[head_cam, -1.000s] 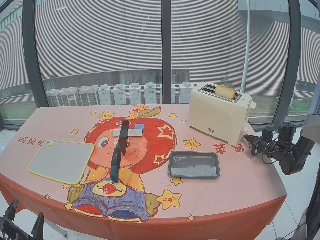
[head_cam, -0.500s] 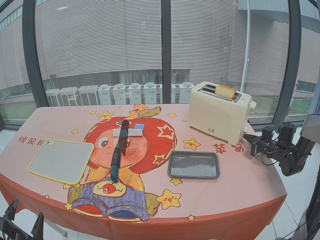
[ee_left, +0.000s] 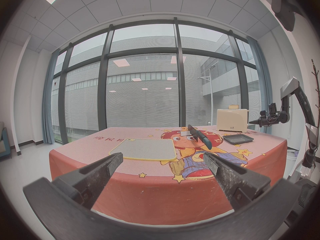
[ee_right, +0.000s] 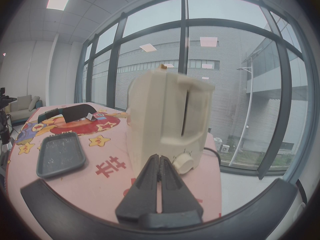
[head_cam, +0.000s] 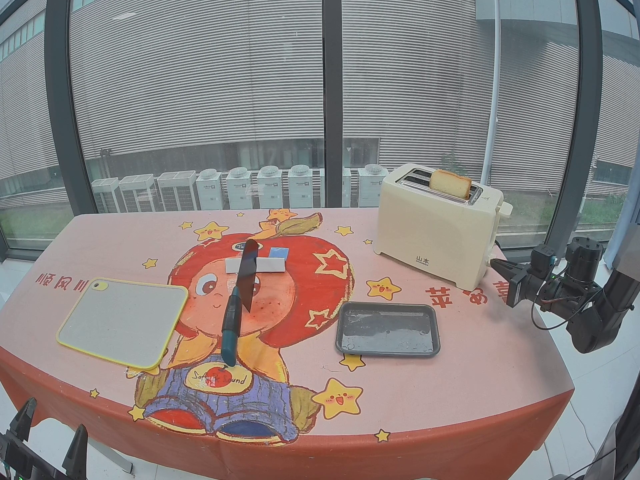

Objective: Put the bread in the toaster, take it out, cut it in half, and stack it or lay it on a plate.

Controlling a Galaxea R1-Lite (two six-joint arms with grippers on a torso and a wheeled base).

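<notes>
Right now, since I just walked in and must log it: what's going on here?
The bread sticks up from the toaster slot. The right pincer, shut and empty, hovers by the toaster's knob end. The left pincer hangs open, low off the near edge of the table. The knife, cutting board and tray lie untouched.

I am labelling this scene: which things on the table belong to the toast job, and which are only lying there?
For the job: bread, toaster, knife, cutting board, dark tray.
Only lying there: white block under the knife blade, small blue piece beside it.
</notes>
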